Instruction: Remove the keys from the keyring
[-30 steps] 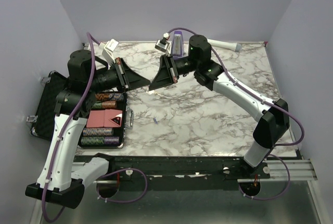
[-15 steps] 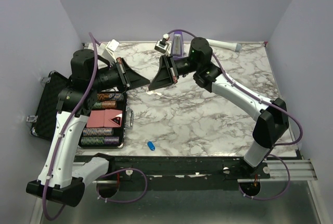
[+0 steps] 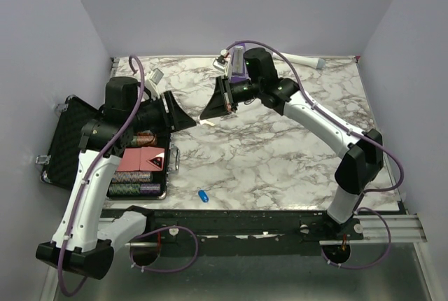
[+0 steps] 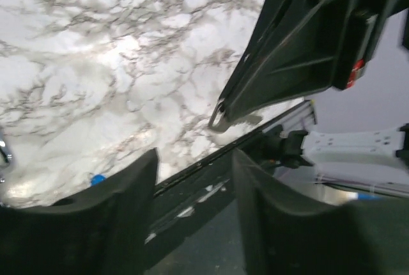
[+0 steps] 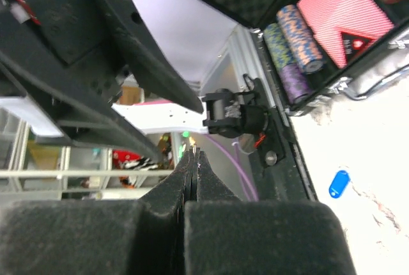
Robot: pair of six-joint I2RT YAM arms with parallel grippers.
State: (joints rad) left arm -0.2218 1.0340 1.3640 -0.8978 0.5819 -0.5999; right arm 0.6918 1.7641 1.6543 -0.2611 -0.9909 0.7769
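A key with a blue plastic head (image 3: 203, 196) lies alone on the marble table near its front edge; it also shows as the blue key (image 5: 339, 183) and the blue key (image 4: 97, 179) in the wrist views. My right gripper (image 3: 207, 114) hangs above the table's middle left, shut on a thin silvery loop, the keyring (image 4: 218, 118), which sticks out at its tip as a metal sliver of keyring (image 5: 199, 155). My left gripper (image 3: 189, 122) faces it a little to the left, open, with nothing between its fingers (image 4: 128, 185).
An open black case (image 3: 70, 133) with poker chips and a red card deck sits at the table's left edge. A purple block (image 3: 239, 63) and a white cylinder (image 3: 308, 61) stand at the back. The table's dark front rail (image 3: 245, 217) runs just below the blue key.
The blue key dropped from between the grippers and came to rest near the front edge. My left gripper has opened and pulled back left. The right gripper stayed shut and shifted slightly back.
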